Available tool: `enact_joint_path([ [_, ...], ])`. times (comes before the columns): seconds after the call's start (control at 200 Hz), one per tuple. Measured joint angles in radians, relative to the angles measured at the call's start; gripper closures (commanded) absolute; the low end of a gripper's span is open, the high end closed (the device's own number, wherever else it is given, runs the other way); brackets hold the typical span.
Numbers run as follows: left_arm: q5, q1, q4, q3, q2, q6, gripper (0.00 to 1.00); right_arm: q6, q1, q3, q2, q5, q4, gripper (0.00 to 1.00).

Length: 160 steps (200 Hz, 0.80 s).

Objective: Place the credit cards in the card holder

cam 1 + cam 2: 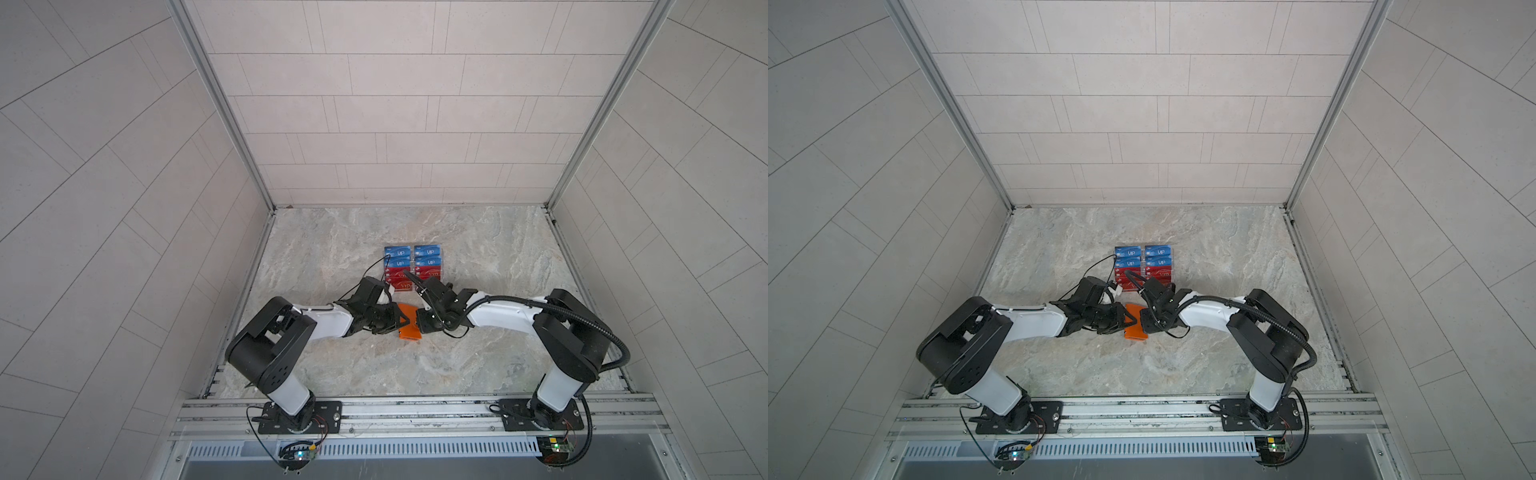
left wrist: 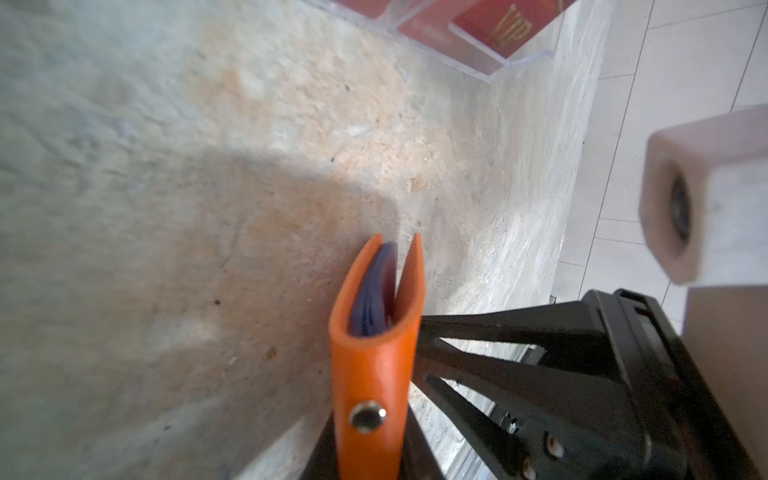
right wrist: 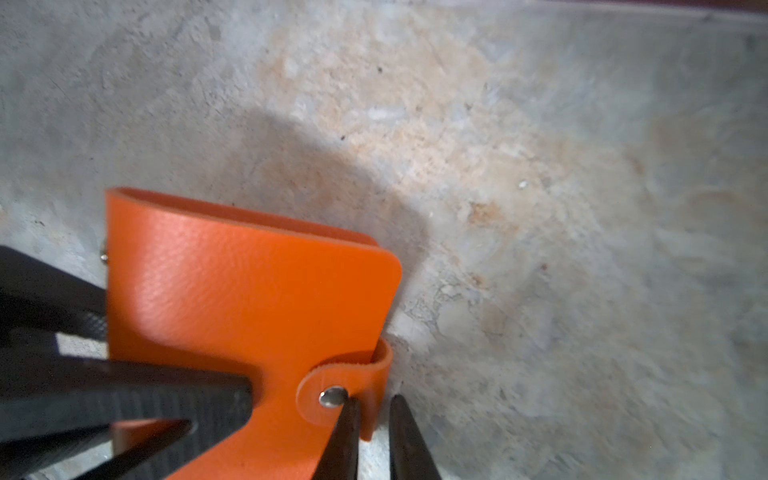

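Holder [image 1: 409, 329]: orange, just robot-side of blue and red cards [image 1: 413, 266] in both top views, left gripper [image 1: 402, 322] and right gripper [image 1: 419, 326] on it. Left wrist: rounded spine, rivet [image 2: 366, 415], dark leaves, clear stand [image 2: 490, 68]. Right wrist: grained cover; left fingers [image 3: 187, 399] clamp it, right fingers [image 3: 345, 440] narrow, pinching tab [image 3: 361, 376].

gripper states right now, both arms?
left gripper: closed on the card holder, clamping its cover.
right gripper: closed on the holder's snap tab.
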Motion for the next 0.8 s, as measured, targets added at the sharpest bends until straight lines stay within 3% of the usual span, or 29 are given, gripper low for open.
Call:
enact_joint_path([
  [0.426, -0.090, -0.029, -0.205, 0.066, -0.203, 0.038, 1.00, -0.019, -0.002, -0.001, -0.074, 0.024, -0.045, 0.80],
  [0.631, -0.251, -0.111, -0.462, 0.180, -0.304, 0.086, 1.00, -0.050, -0.002, 0.042, -0.262, 0.039, -0.144, 0.74],
  [0.801, -0.379, -0.181, -0.562, 0.200, -0.397, 0.080, 1.00, -0.080, 0.009, 0.104, -0.379, 0.047, -0.196, 0.69],
])
